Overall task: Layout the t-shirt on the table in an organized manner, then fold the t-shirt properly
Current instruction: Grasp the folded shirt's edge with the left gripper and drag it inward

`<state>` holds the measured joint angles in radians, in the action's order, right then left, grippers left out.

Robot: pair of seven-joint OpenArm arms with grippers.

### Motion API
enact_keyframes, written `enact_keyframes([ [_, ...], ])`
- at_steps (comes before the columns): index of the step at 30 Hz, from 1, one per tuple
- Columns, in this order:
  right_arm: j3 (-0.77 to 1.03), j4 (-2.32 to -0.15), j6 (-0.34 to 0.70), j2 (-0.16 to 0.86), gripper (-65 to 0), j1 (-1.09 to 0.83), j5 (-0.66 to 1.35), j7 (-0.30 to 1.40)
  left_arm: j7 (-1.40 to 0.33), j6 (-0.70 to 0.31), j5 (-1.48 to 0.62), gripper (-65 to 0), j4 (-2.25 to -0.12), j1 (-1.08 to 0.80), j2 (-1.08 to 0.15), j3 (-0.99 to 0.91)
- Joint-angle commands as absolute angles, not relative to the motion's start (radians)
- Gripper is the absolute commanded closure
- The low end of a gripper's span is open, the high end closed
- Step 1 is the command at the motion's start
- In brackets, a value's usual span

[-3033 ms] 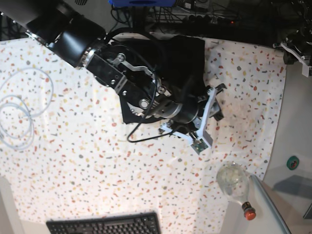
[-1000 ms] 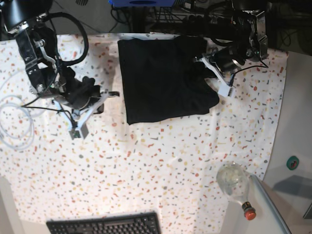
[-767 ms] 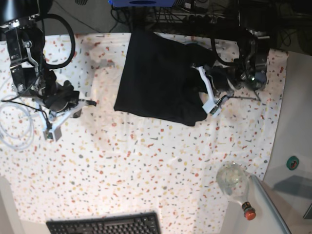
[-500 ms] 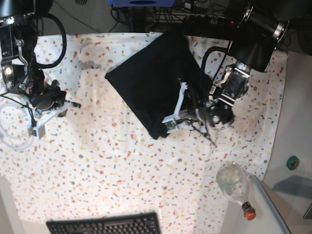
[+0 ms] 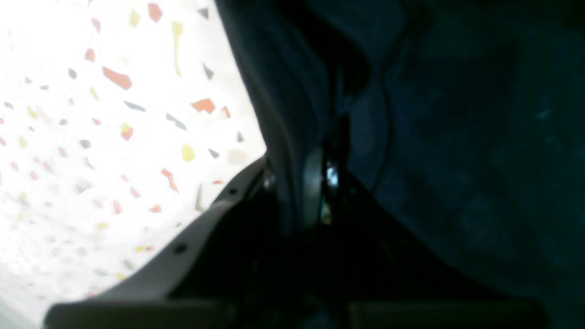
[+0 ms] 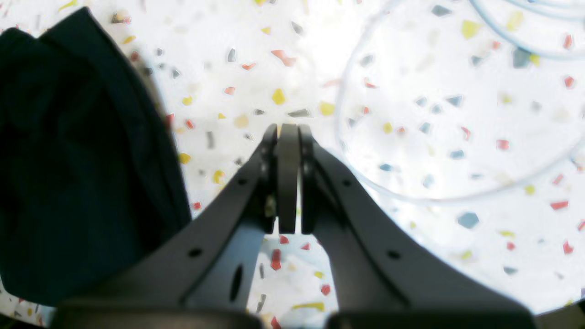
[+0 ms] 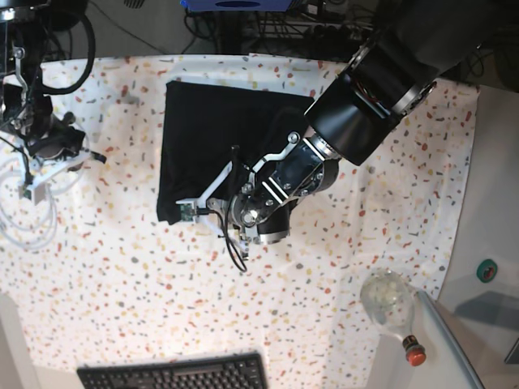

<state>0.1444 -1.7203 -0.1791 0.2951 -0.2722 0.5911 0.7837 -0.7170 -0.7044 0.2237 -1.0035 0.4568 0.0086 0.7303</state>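
The black t-shirt [image 7: 215, 134] lies folded at the back middle of the speckled table [image 7: 122, 292]. My left gripper [image 7: 185, 209] reaches across it from the right and is at its front left corner. In the left wrist view this gripper [image 5: 297, 183] is shut on a fold of the t-shirt [image 5: 457, 137], which hangs dark around the fingers. My right gripper [image 7: 96, 156] is off to the left, apart from the shirt. The right wrist view shows it [image 6: 288, 132] shut and empty over bare table [image 6: 411, 91], with the t-shirt's edge [image 6: 68, 160] at the left.
White cable loops [image 7: 45, 239] lie at the table's left edge, under the right gripper [image 6: 457, 200]. A clear bottle with a red cap [image 7: 389, 304] lies at the front right, beside the grey side surface with a green roll [image 7: 486, 270]. A black keyboard [image 7: 174, 374] sits at the front edge.
My left gripper has swept left and forward with the cloth in its grip, and the t-shirt has turned from a slanted shape to a squarer one. The right gripper has drawn back to the left.
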Motion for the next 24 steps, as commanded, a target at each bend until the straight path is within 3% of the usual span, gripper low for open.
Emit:
enact_keyframes([
  [1,0.156,-1.736,-0.174,0.306,0.0,-0.269,0.591,0.768,-0.71,-0.698,0.214,0.0,-1.01,0.479,0.019,0.728],
  [24,0.151,-1.736,-0.174,0.306,0.0,-0.26,0.591,0.768,-0.771,-0.698,0.216,0.0,-1.058,0.479,-0.001,0.727],
])
